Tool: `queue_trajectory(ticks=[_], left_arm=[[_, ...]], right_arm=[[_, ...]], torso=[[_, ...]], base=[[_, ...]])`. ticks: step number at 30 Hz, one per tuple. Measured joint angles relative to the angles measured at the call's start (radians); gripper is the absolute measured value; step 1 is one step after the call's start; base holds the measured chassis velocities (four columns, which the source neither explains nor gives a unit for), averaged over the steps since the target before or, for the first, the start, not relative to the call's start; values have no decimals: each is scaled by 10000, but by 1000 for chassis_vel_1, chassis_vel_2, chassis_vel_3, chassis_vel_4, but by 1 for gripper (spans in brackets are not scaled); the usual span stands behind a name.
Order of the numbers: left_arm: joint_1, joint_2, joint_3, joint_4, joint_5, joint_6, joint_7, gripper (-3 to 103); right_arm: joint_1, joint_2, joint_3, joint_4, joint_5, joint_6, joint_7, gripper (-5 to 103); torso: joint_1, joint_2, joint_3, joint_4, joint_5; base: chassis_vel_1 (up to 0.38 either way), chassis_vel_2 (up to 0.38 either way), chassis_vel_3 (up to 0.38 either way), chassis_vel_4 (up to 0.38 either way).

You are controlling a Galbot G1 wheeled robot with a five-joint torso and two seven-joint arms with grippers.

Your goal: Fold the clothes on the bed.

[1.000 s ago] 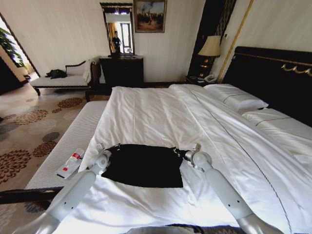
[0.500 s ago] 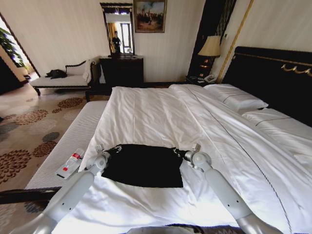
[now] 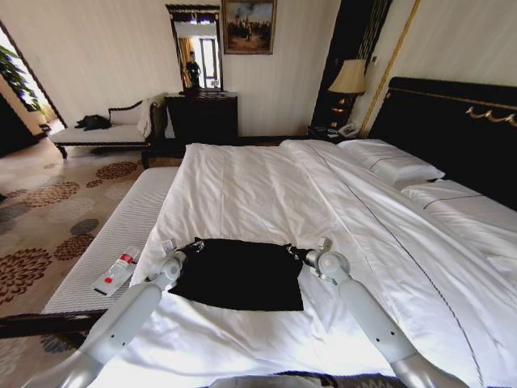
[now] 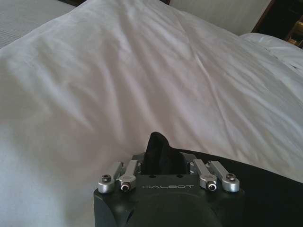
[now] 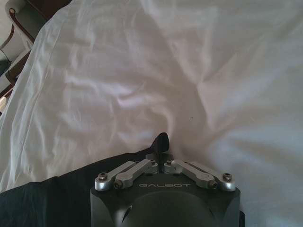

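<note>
The black T-shirt [image 3: 238, 273] lies flat on the white duvet near the foot end of the bed [image 3: 266, 186], roughly centred between the two arms. The left gripper [image 3: 184, 249] is positioned at the garment's far left corner; in the left wrist view, its fingers are partly open around a raised tuft of the black fabric [image 4: 160, 153]. The right gripper [image 3: 300, 254] is positioned at the far right corner; in the right wrist view, its fingers are closed tight on a small peak of the same fabric [image 5: 162, 142]. Both arms extend forward from the lower edge of the head view. A bottle with a red label [image 3: 115, 271] lies on the ribbed bench [image 3: 121, 234] beside the bed.
</note>
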Motion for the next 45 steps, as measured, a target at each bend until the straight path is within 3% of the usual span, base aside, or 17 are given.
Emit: queue_trajectory(ticks=[4, 10, 17, 20, 30, 42, 45], left_arm=[[33, 33, -24, 7, -17, -49, -1, 28], [45, 34, -62, -214, 11, -221, -76, 3], [-178, 122, -376, -956, -308, -539, -259, 1], [-516, 316, -566, -1583, -794, -690, -467, 1], [-814, 1008, -1012, -3428, -1281, -1155, -807, 1], [249, 1982, -2083, -5416, -1529, -1223, -977, 1], [848, 2211, -2563, -6257, -1841, -1186, -1199, 1]], right_arm=[[47, 83, -78, -66, -40, 60, 0, 1], [62, 84, -80, 83, -43, 137, 26, 1], [64, -188, 373, 1317, -13, 848, 20, 1], [211, -534, 567, 2051, -24, 1241, 355, 1], [201, -1388, 1545, 3549, 123, 1485, 603, 1], [-519, -2237, 2959, 6068, 1644, 1234, 1393, 1], [-764, -2393, 3460, 6756, 2748, 1118, 1952, 1]], torso=[[0, 0, 0, 1, 0], [0, -1, 0, 0, 0], [0, 0, 0, 1, 0], [0, 0, 0, 1, 1], [0, 0, 0, 1, 2], [0, 0, -1, 2, -1], [-1, 0, -1, 4, 3]], base=[[0, 0, 0, 0], [0, 0, 0, 0], [0, 0, 0, 0], [0, 0, 0, 0], [0, 0, 0, 0], [0, 0, 0, 0], [0, 0, 0, 0]])
